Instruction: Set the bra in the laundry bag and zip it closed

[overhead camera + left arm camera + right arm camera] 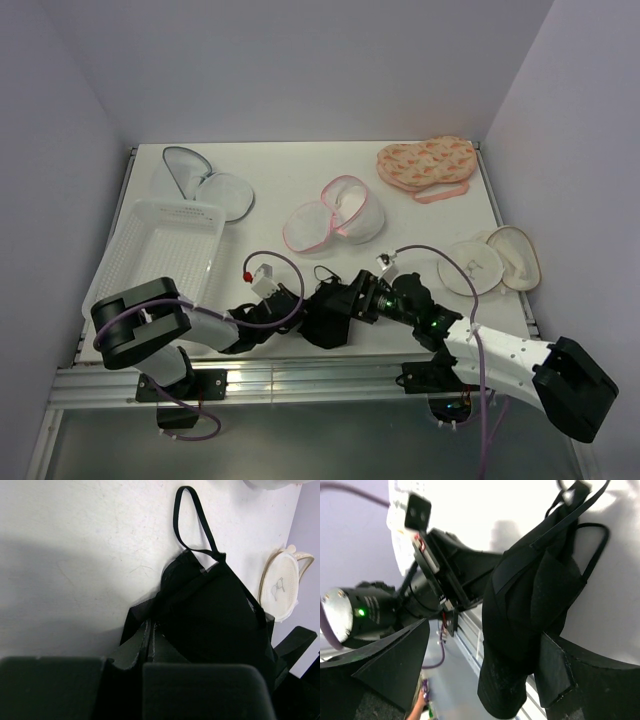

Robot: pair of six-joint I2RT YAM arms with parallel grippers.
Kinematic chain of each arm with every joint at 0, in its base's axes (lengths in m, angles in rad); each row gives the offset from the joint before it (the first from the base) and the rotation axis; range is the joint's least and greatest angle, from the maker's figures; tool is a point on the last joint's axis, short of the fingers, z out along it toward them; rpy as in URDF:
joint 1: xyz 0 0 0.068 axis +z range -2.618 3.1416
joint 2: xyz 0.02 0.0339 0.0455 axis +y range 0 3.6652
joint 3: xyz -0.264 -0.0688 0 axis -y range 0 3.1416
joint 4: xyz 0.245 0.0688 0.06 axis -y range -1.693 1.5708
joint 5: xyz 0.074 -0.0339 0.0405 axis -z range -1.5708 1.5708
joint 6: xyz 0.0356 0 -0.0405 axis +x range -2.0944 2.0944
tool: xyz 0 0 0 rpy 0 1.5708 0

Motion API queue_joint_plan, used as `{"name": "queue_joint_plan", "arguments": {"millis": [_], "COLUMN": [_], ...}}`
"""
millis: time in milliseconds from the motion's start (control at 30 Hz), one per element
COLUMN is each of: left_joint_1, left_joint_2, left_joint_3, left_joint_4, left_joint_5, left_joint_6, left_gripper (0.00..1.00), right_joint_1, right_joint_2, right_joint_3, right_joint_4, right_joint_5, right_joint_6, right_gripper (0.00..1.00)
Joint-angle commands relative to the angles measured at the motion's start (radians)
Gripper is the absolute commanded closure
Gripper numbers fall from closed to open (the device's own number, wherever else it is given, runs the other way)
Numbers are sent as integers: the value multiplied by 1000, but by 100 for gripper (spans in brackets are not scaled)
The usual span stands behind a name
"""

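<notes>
Pinching a fold of the bra (215, 615) tight in the left pincer (287, 305), clamped together on the black cloth. Straddling the same bundle with the right pincer (485, 680), spread wide and (judging by the wrist view) not yet gripping. Holding the bra at the near middle of the table (290, 175), with the left pincer at nine o'clock of it and the right pincer at three. Trailing lengthwise away from the left pincer toward the right one, with a strap loop (192, 520) sticking out toward twelve o'clock. Facing the laundry bag (335, 215), lying open at twelve o'clock of the bra and well apart from it, both pink-rimmed halves gaping upward. Judging both arms about equally near it. Looking at only bare, smooth white tabletop in between, with the basket (165, 250) off at ten o'clock and the orange pouch (425, 165) off at one.
</notes>
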Motion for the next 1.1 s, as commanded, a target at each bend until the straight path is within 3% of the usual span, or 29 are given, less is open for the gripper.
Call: {"name": "queue_joint_plan", "arguments": {"millis": [0, 167, 300, 667, 800, 833, 867, 1067], "left_joint_1": [-5, -5, -5, -6, -6, -6, -6, 10], "left_joint_2": [69, 70, 66, -2, -81, -133, -193, -416], "left_joint_3": [-32, -32, -33, -78, -85, -89, -84, -29], "left_joint_4": [-253, -245, -247, -198, -221, -233, -277, -526], "left_joint_5": [84, 87, 85, 81, 53, 44, 20, -114], "left_joint_6": [53, 47, 47, 61, 82, 88, 92, 108], "left_gripper": [100, 100, 100, 98, 80, 71, 64, 49], "right_joint_1": [45, 68, 74, 71, 73, 73, 73, 61], "right_joint_2": [22, 81, 107, 95, 98, 95, 82, -29], "right_joint_3": [-14, -38, -52, -18, -21, -21, -20, 6], "right_joint_4": [18, 68, 87, 27, 53, 55, 53, -43], "right_joint_5": [12, 39, 65, 166, 157, 155, 154, 170], "right_joint_6": [24, 46, 57, 37, 44, 47, 51, 43], "right_gripper": [16, 19, 27, 73, 94, 100, 100, 100]}}
